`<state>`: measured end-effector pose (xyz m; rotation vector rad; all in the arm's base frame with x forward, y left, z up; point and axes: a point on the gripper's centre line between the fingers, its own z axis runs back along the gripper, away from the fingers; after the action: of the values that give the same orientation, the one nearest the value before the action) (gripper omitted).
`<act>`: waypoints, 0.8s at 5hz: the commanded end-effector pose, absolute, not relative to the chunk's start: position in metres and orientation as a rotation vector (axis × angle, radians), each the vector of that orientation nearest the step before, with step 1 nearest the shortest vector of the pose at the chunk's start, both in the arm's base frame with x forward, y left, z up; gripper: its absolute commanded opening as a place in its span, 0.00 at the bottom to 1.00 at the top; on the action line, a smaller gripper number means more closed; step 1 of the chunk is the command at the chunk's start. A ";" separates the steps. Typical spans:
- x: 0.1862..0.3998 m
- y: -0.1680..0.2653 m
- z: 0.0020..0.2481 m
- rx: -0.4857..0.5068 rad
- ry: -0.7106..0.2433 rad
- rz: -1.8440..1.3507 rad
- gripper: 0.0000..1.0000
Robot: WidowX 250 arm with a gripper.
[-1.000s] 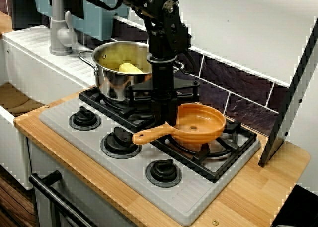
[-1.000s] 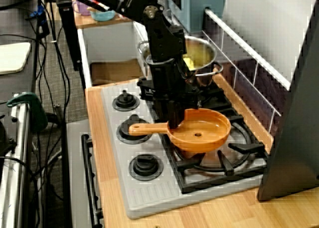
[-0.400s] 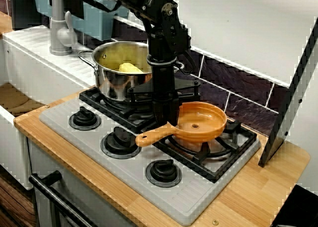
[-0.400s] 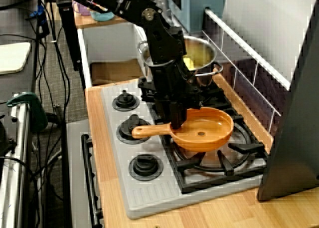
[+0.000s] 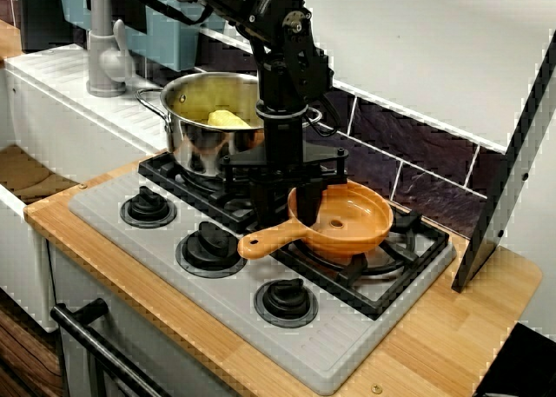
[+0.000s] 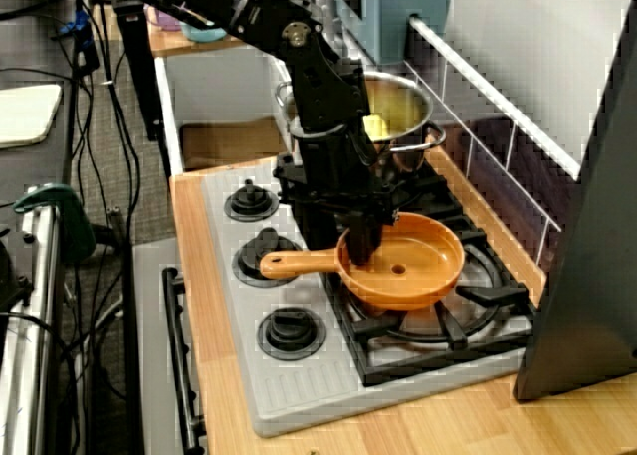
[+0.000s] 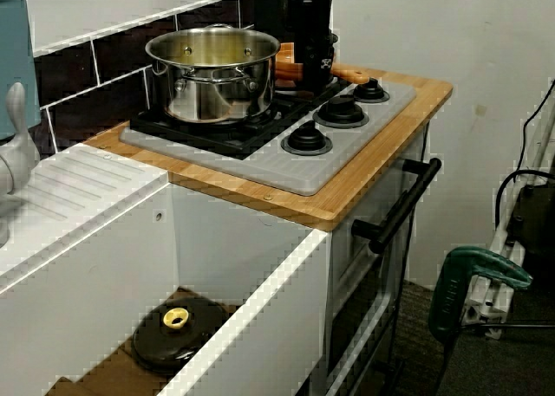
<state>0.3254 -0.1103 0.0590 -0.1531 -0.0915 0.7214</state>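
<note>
End effector (image 5: 294, 208) releases orange pan (image 5: 352, 226) rim beside its handle

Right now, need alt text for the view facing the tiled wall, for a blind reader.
The robot's black pincer releases the rim of an orange frying pan beside its handle, over the stove's black grate. Behind the arm, a steel pot holding something yellow sits on the same grate.

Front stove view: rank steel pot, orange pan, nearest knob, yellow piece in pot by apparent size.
1. steel pot, partly behind the arm
2. orange pan
3. nearest knob
4. yellow piece; the rim may hide part of it, so its true size is unsure
</note>
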 end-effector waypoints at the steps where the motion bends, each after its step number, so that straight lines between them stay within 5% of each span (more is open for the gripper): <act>1: 0.319 -0.110 0.077 -0.192 -0.115 0.711 1.00; 4: 0.313 -0.113 0.087 -0.231 -0.144 0.629 1.00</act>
<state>0.3181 -0.1102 0.0664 -0.1941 -0.0912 0.6361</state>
